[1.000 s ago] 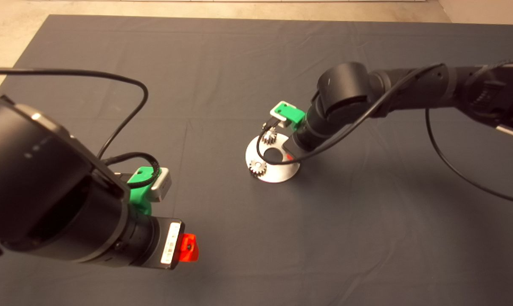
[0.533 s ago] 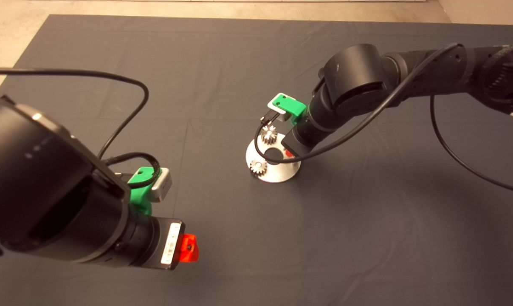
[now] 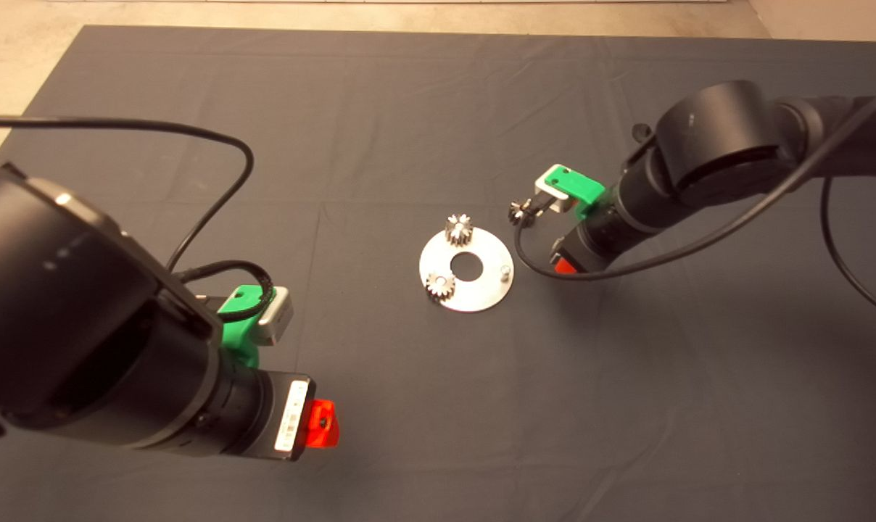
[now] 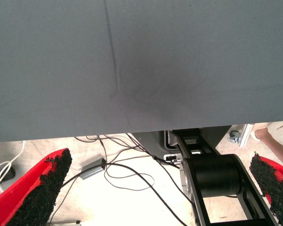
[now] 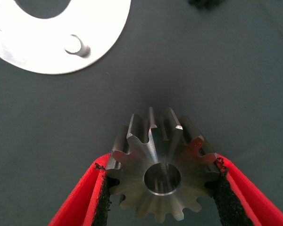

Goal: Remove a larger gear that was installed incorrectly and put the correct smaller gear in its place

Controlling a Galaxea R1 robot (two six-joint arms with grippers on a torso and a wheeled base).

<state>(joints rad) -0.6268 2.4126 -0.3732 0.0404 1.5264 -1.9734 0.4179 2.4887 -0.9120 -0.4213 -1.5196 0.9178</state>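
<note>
Holding the larger gear (image 5: 161,176) pinched by its teeth, the right gripper (image 3: 563,264) sits off the plate (image 3: 481,293) at about 3 o'clock. Left gripper (image 3: 322,424) idles wide open around 8 o'clock. Toothed grip looks sketchy; the gear could twist out and roll across the surface.
</note>
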